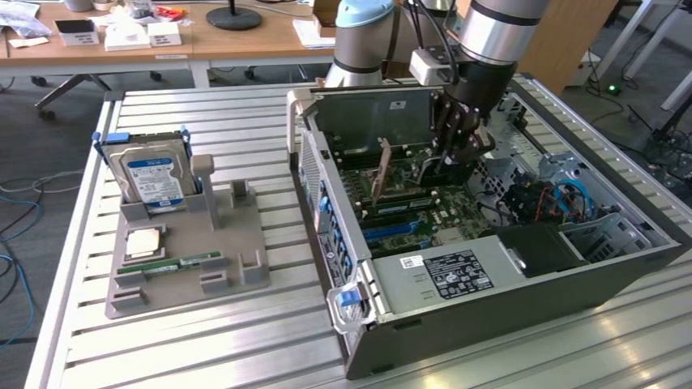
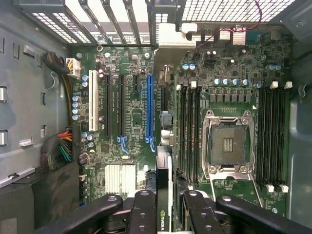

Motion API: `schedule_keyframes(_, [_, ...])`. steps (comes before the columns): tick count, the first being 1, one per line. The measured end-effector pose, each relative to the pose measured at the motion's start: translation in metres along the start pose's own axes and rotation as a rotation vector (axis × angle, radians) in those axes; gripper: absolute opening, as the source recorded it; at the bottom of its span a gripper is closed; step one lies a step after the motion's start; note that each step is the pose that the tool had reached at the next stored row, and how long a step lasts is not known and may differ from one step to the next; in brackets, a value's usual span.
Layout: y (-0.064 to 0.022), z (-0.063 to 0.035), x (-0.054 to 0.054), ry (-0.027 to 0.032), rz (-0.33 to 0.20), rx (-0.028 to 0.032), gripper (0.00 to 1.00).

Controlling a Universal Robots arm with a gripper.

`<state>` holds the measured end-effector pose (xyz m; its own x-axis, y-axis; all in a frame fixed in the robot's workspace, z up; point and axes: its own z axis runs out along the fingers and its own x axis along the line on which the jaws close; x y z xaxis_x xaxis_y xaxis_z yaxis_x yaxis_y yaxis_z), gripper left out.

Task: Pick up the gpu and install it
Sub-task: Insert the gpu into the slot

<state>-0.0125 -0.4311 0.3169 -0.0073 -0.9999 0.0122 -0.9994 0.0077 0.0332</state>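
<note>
The gripper [image 1: 452,156] is seen inside the open computer case [image 1: 519,324], upper centre-right of the exterior frame. Its claw is pinched on the top edge of the gpu [image 2: 164,195], which is held edge-on above the motherboard [image 2: 122,146]. Pickup is judged done, and the install step is in hand. The blue slot [image 2: 149,107] is seen empty, just beside the card's line. Careful squaring of connector to slot is called for, then a straight press; a tilted card could be jammed.
</note>
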Motion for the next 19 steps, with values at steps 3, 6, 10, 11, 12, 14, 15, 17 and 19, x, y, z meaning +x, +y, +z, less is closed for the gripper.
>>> schedule_keyframes(3, [0.0,-0.0001,0.0004,0.0004,0.0,-0.0003,0.26])
schedule_keyframes(6, [0.0,-0.0001,0.0005,0.0003,0.0,-0.0003,0.26])
schedule_keyframes(10, [0.0019,0.0,0.0005,0.0002,0.0,-0.0003,0.26])
schedule_keyframes(11, [0.003,0.0,0.0006,0.0003,0.0,-0.0003,0.26])
schedule_keyframes(12, [0.0041,0.0,0.0006,0.0003,0.0,-0.0003,0.26])
schedule_keyframes(14, [0.0061,0.0002,0.0006,0.0002,0.0,-0.0003,0.26])
schedule_keyframes(15, [0.0068,0.0002,0.0006,0.0002,0.0,-0.0003,0.26])
schedule_keyframes(17, [0.0078,0.0002,0.0006,0.0003,0.0,-0.0002,0.26])
schedule_keyframes(19, [0.0084,0.0002,0.0009,0.0003,0.0,-0.0002,0.26])
